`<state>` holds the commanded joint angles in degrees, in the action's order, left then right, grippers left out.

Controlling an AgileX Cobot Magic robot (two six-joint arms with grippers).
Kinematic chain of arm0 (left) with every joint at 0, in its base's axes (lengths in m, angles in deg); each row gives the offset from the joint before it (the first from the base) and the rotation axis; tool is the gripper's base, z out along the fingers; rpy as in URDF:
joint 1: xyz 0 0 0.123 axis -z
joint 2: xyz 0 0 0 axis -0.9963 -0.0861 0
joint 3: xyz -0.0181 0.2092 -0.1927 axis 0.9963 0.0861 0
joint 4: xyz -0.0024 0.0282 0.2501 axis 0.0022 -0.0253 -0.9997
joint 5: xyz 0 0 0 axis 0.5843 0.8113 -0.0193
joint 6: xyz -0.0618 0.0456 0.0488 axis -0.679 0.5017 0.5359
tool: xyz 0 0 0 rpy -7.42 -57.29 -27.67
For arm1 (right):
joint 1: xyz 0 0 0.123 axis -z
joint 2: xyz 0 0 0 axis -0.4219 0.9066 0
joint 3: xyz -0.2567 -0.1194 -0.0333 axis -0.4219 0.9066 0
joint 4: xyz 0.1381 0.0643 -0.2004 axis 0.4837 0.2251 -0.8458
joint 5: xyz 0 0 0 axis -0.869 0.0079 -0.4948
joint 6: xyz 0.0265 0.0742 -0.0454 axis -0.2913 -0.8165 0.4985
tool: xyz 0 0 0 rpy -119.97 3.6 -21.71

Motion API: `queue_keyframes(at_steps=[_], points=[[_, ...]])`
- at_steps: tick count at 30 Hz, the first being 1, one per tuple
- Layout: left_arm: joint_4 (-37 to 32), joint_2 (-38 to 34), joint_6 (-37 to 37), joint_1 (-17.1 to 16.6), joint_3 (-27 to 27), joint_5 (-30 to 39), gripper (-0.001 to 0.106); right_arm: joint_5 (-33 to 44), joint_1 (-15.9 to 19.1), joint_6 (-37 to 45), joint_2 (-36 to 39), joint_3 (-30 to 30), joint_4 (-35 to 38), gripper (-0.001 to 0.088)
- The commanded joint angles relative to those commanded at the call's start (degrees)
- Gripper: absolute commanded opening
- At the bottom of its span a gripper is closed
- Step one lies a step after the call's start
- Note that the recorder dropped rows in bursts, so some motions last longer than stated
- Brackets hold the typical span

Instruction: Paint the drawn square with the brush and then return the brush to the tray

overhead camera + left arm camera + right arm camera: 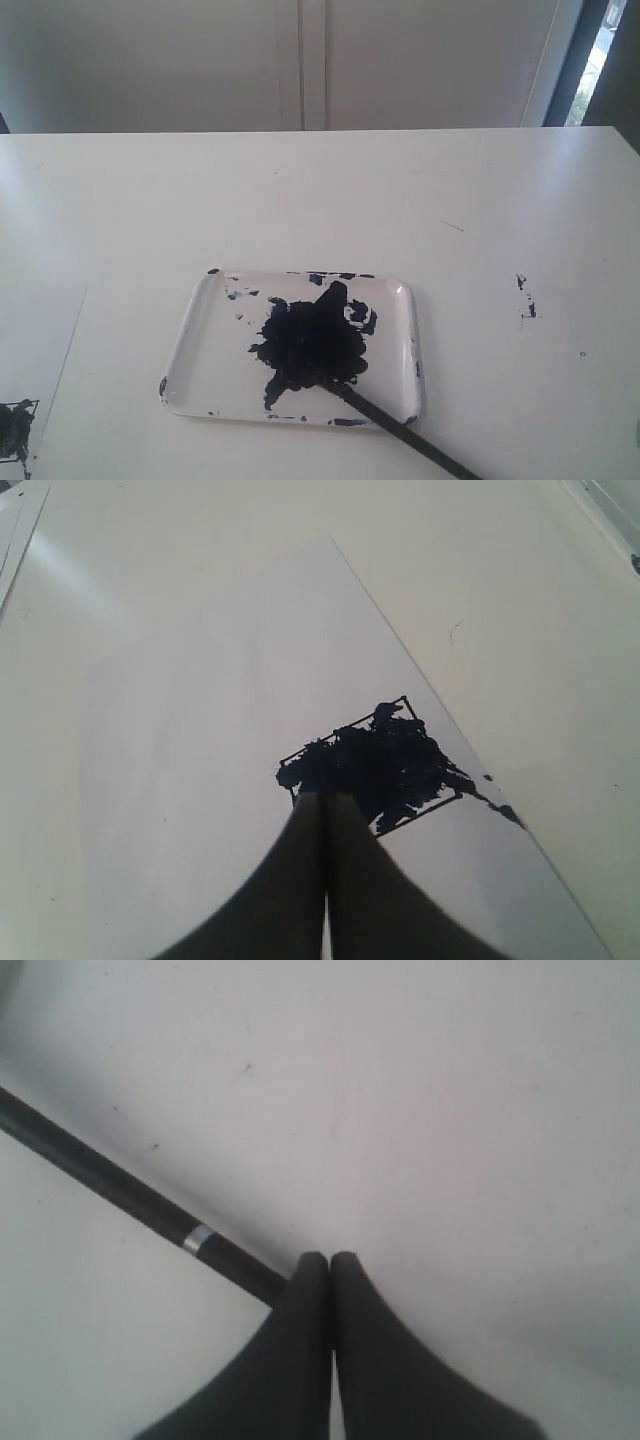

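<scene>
**Brush in the tray, both claws pressed shut**

A white table fills the exterior view, with a pale panelled wall behind it. No arm shows in that view; only the wrist cameras show the claws.

The left gripper points nearly level over a sheet of white paper. Its two dark fingers are pressed together with nothing between them, and their tips overlap one edge of the drawn square. The right gripper is likewise closed on nothing. It is aimed at bare table, and the brush's handle passes behind one finger.

There is one tray, at 6 o'clock in the exterior view, holding one large dark paint blotch. One brush lies with its bristles in that blotch. Its handle crosses the tray rim toward 4 o'clock and carries one silver band. One drawn square, blotched dark, sits at 8 o'clock, cut by the frame edge. A few paint smudges mark the table at 3 o'clock.
</scene>
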<state>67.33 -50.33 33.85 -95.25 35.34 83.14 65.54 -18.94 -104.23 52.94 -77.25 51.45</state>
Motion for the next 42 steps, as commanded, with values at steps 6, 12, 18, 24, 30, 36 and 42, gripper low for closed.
queue_keyframes(at_steps=[6, 12, 18, 24, 30, 36, 42], points=[[9.0, 0.0, 0.0, 0.0, 0.8, -16.0, 0.0, -36.1, 0.0, 0.5, -0.4, 0.0, 0.0, 0.0], [10.5, 0.0, -0.1, 0.0, 0.8, -19.7, 0.0, -61.8, 0.0, 26.9, -10.1, 0.0, 44.3, 0.0], [10.5, 0.0, -0.1, 0.0, 0.8, -19.6, 0.0, -77.6, 0.0, 40.2, -24.7, 0.0, 60.3, 0.0], [10.5, 0.0, -0.1, 0.0, 0.8, -19.6, 0.0, -73.4, 0.0, 51.3, -29.3, 0.0, 43.1, 0.0], [10.5, 0.0, -0.1, 0.0, 0.8, -19.6, 0.0, -23.8, 0.0, 51.5, -29.3, 0.0, 2.1, 0.0], [10.5, 0.0, -0.1, 0.0, 0.8, -19.5, 0.0, -13.7, 0.0, 49.6, -29.3, 0.0, 3.7, 0.0], [10.5, 0.0, -0.1, 0.0, 0.8, -19.5, 0.0, -12.4, 0.0, 49.3, -29.3, 0.0, 5.4, 0.0]])
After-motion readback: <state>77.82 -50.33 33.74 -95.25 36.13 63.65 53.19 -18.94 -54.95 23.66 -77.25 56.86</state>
